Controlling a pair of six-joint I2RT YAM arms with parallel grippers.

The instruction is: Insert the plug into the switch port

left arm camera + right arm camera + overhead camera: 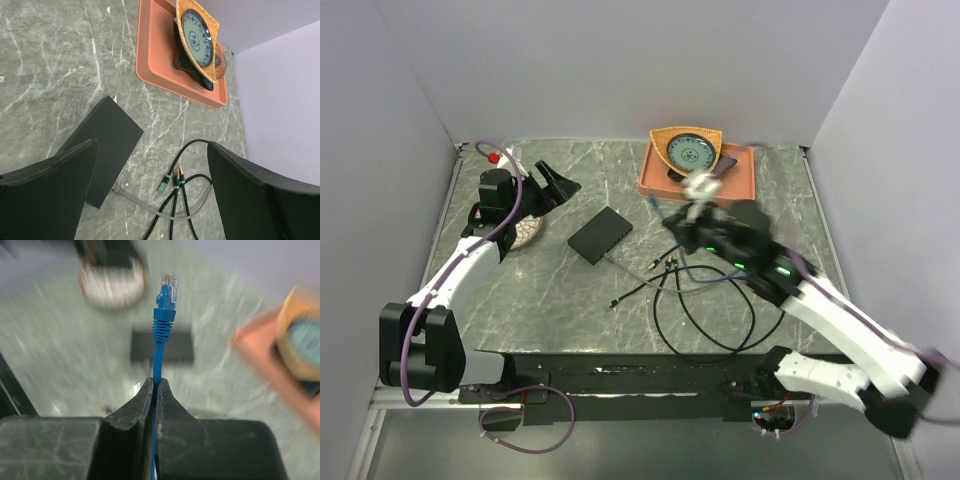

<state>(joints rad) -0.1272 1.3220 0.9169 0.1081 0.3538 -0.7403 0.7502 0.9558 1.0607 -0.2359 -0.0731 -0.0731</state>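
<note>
At 12 o'clock from the right gripper (156,385), clamping the cable (158,357) behind the plug (166,290), lies the black box (181,347); the left gripper (152,145) gapes.

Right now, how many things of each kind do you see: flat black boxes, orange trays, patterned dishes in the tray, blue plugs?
flat black box: 1
orange tray: 1
patterned dish: 1
blue plug: 1
Total: 4
</note>
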